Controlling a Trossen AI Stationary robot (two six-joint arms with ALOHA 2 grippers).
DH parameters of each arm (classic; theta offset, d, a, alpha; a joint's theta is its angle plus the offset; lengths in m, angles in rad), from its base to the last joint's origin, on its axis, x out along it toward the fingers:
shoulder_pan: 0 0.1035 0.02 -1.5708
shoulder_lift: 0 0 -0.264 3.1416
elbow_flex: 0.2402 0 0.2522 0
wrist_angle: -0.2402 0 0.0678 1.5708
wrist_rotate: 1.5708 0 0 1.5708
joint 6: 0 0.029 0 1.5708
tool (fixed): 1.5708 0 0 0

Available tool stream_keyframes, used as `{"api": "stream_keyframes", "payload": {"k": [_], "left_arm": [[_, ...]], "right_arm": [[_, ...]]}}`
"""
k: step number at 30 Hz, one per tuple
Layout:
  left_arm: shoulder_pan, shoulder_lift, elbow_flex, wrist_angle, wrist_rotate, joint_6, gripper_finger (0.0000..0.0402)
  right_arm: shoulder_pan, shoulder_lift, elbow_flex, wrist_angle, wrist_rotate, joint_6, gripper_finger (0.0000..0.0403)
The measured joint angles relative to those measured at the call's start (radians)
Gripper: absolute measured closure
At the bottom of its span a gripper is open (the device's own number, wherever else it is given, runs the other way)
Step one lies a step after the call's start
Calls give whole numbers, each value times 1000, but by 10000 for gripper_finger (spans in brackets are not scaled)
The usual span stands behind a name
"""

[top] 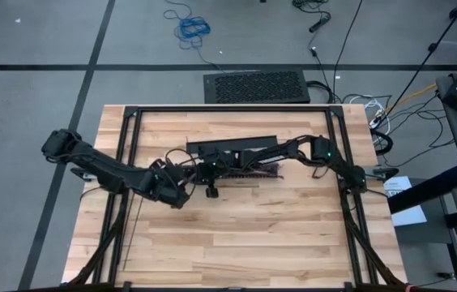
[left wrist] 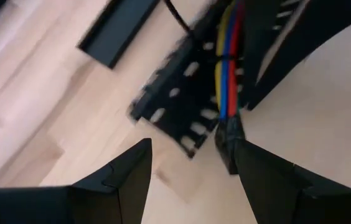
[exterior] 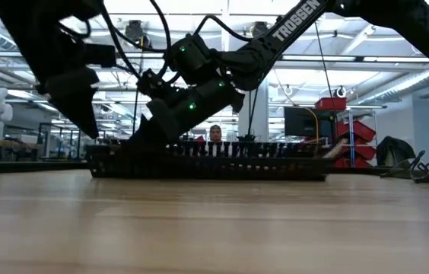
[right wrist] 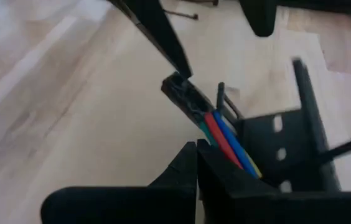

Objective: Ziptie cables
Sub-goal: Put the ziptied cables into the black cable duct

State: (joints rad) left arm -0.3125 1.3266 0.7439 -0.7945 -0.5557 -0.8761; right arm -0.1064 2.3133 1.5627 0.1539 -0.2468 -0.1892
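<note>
Cables [left wrist: 226, 68], smooth round wires in yellow, blue and red, are lying packed side by side along the long black slotted channel [top: 241, 171] near the middle of the wooden tabletop [top: 237, 243].

In the high view, the left gripper [top: 186, 188] and the right gripper [top: 212, 169] are meeting at the channel's left end, and a flat black cover strip [top: 232, 149] is lying just behind the channel.

In the low view, the channel is showing as a low comb of upright black teeth stretching across the pale planks, with 2 dark arms coming down onto its left part; a person [exterior: 214, 134] is showing far back in the room.

In the left wrist view, the left gripper's 2 angular matte fingers [left wrist: 126, 180] are standing apart, holding nothing, above the channel's end, where oval slots are piercing its wall. A thin black ziptie [left wrist: 228, 57] is crossing the wires.

In the right wrist view, the right gripper [right wrist: 197, 163] is pressing its fingers together with nothing between them, right beside the wire ends, which are running into a dark sleeve at the channel's open end.
</note>
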Motion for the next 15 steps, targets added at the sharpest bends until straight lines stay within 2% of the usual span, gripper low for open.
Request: {"api": "stream_keyframes", "payload": {"k": [2,7,15], "left_arm": [[17,0,-16,46,13,38,176],[51,-7,4,41,31,98,176],[70,-61,42,12,-18,157,176]], "right_arm": [[-3,0,0,-11,5,-3,403],[-5,-20,-1,-65,11,-13,403],[-22,-134,-1,-90,38,-76,403]]}}
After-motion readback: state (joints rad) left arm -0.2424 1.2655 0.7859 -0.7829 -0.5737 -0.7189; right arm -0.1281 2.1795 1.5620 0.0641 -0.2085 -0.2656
